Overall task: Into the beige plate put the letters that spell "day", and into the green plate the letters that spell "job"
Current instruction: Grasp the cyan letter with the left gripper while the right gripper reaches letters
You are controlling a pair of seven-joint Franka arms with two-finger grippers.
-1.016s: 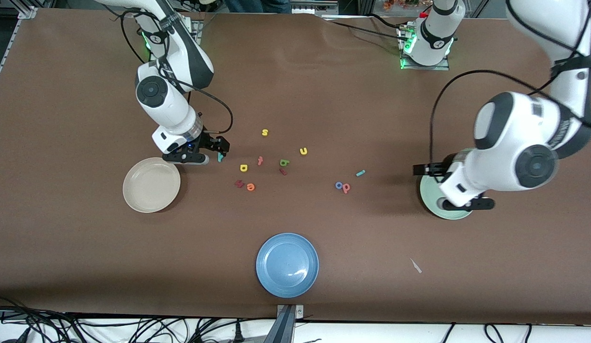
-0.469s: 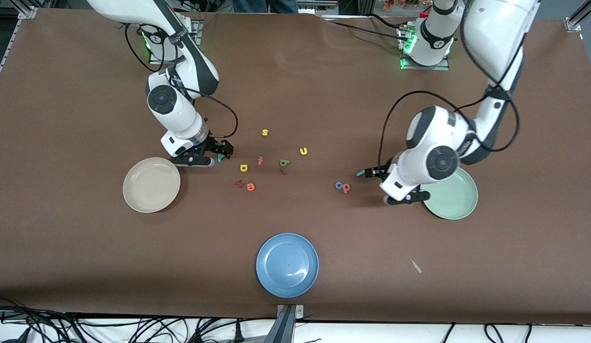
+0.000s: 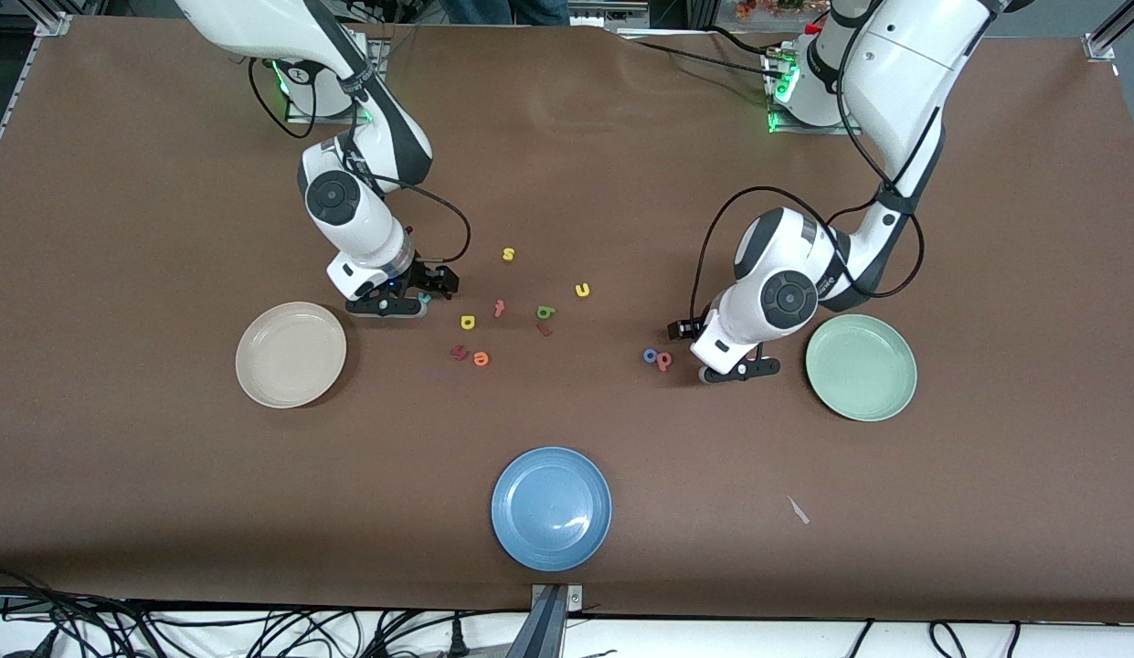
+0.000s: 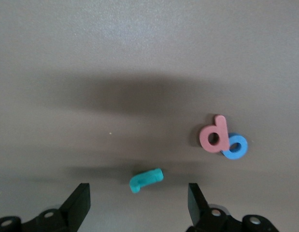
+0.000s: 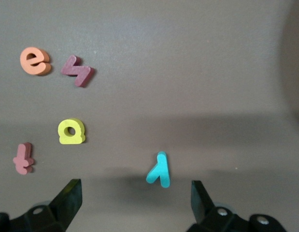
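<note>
Front view: both arms low over the table [image 3: 119, 183], each gripper down at a teal letter.
Left gripper [image 4: 138, 199]: fingers [image 4: 79, 199] spread wide, nothing clamped; teal "j" [image 4: 146, 179] flat on the table between the fingertips, touching neither.
Left gripper, front view: [image 3: 682, 330] low, between the letter pair and the green plate.
Pink "d" [image 4: 213, 136] and blue "o" [image 4: 234, 146]: touching each other, just off the left gripper's fingertips, outside the jaw gap; seen in front view at [image 3: 664, 359] and [image 3: 650, 355].
Green plate [image 3: 861, 367]: just beside the left gripper, toward the left arm's end of the table; no letters in it.
Right gripper [image 5: 135, 199]: fingers [image 5: 71, 197] spread, unclenched; teal "y" [image 5: 159, 169] flat between them, clear of both.
Right gripper, front view: [image 3: 429, 291] low, teal "y" [image 3: 424, 297] barely showing at the tips.
Yellow "a" [image 5: 71, 131]: near the right gripper, just outside its jaw gap; front view [image 3: 468, 322].
Green "b" [image 3: 545, 312]: farther out from the right gripper, past the red "t" [image 5: 23, 159].
Orange "e" [image 5: 34, 61] and dark red letter [image 5: 77, 70]: side by side, past the yellow "a" from the right gripper.
Yellow "s" [image 3: 508, 254], yellow "u" [image 3: 582, 290]: loose on the table, between the two grippers.
Beige plate [image 3: 291, 354]: just beside the right gripper, toward the right arm's end; no letters in it.
Blue plate [image 3: 551, 508]: well apart from both grippers, nearest the front camera.
</note>
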